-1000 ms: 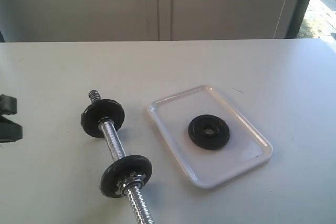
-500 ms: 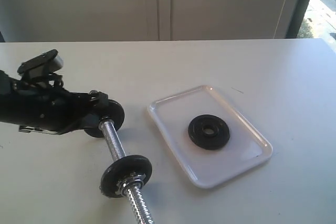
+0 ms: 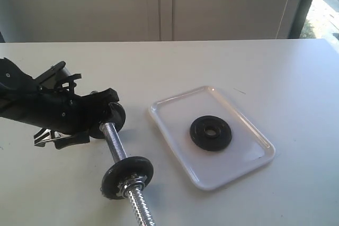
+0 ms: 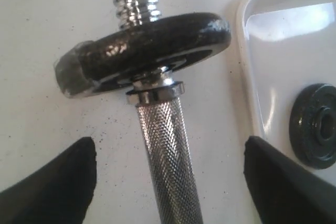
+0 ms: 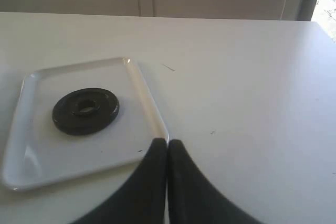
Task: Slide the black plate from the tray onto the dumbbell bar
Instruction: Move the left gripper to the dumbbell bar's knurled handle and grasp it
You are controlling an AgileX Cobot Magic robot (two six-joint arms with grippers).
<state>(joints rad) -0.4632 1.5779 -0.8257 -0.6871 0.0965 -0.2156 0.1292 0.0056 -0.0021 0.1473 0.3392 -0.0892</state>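
Exterior view: black plate lies flat in the middle of the tray, hub up, nothing touching it. Dumbbell bar lies on the counter just beside the tray, with one disc near each end and bare thread sticking out past the near one.

Left wrist view: left hand is spread, one finger on each side of the knurled middle of the bar. There's a gap on both sides, so no contact yet.

Right wrist view: right hand has its fingers pressed together and holds nothing. It sits off the tray's edge and is aimed to the right of the plate. It isn't visible in the exterior view.

Step as I read it: securing the bar. Plate pickup not started.

Next:
- Close the left hand on the knurl, square to the rod so it doesn't roll.
- Open the right hand, go to the plate and grip it across the rim. The tray lip is low, so clearance looks OK.
- Line up the plate's hole with a threaded end. The bar probably needs lifting off the counter so the plate clears.

Risk: the plate skating on the slick tray as the fingers close.
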